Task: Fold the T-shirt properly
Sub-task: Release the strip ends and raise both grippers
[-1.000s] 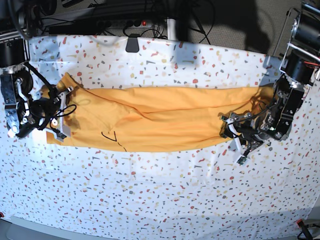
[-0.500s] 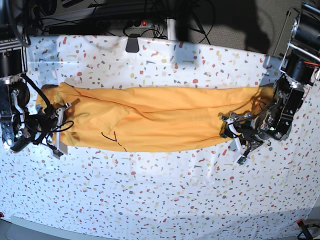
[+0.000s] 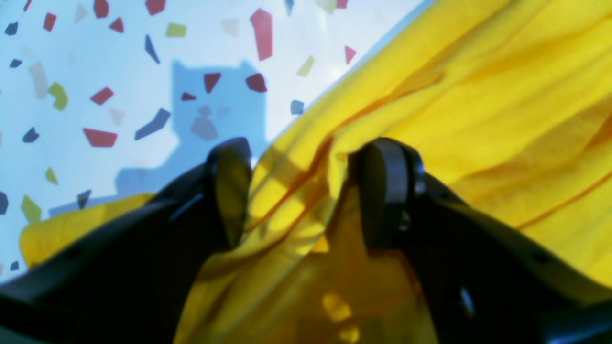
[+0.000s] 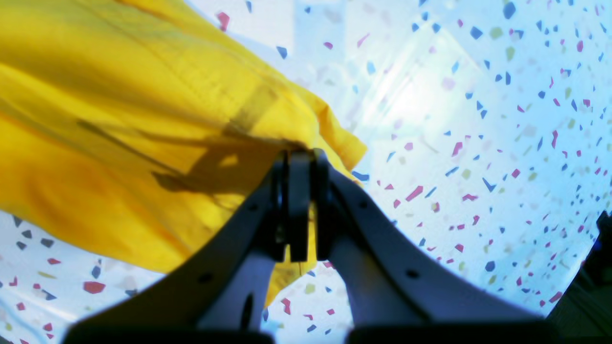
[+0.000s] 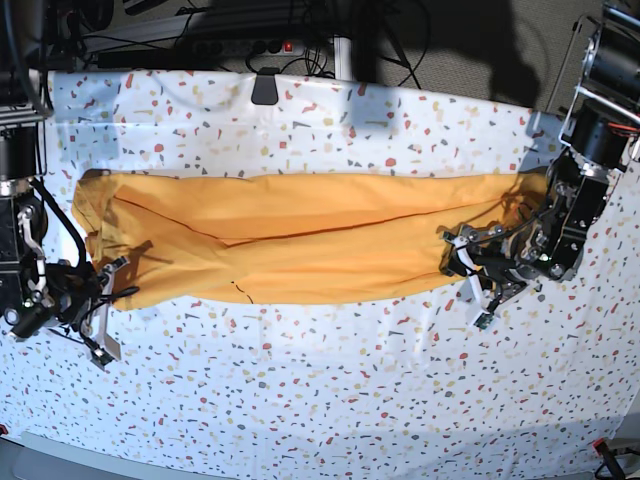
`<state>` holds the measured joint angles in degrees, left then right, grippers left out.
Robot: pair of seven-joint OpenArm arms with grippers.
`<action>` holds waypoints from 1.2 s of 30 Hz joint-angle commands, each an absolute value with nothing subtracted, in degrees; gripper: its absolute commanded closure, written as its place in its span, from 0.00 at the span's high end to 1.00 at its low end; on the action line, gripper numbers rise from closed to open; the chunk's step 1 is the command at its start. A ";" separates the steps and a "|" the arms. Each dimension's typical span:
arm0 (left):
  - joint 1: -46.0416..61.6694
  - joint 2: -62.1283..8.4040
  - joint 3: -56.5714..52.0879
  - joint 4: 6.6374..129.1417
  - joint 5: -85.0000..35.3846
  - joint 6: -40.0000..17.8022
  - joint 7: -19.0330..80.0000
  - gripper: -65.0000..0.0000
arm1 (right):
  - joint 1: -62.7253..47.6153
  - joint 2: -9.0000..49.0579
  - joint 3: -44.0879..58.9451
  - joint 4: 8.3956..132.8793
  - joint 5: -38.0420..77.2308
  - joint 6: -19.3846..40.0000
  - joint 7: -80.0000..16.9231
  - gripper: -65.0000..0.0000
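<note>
The mustard-yellow T-shirt lies stretched in a long band across the white speckled tablecloth. A small black mark shows near its front edge. My right gripper, at the left of the base view, is shut on the shirt's front left corner. In the right wrist view the fingers pinch the yellow fabric above the cloth. My left gripper is at the shirt's right end. In the left wrist view it is open, with yellow fabric bunched between the jaws.
A black clip-like object sits at the table's back edge, with cables and a power strip behind it. Speckled cloth lies bare in front of the shirt, to the table's front edge.
My right gripper has moved toward the front and left with the shirt corner, pulling the left end flatter and longer. The black marks are mostly hidden now. The left arm has not moved.
</note>
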<state>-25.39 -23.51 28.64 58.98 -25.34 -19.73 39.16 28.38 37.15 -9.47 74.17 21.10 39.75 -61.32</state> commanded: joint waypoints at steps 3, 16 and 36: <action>-25.89 -24.47 28.56 58.89 -24.05 -18.90 41.95 0.53 | 30.15 38.26 -8.97 74.98 21.21 40.00 -60.60 0.00; -30.13 -24.82 28.56 61.01 -22.55 -18.85 43.81 0.53 | 30.48 38.28 -8.95 75.00 24.03 40.00 -59.11 0.60; -29.43 -41.25 28.56 80.25 -31.14 -7.27 49.04 0.53 | 30.59 38.22 -8.97 75.00 41.43 40.00 -59.66 0.60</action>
<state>-28.03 -40.56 28.99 79.42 -31.27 -7.70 49.69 28.71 37.15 -9.47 74.17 40.91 39.72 -60.29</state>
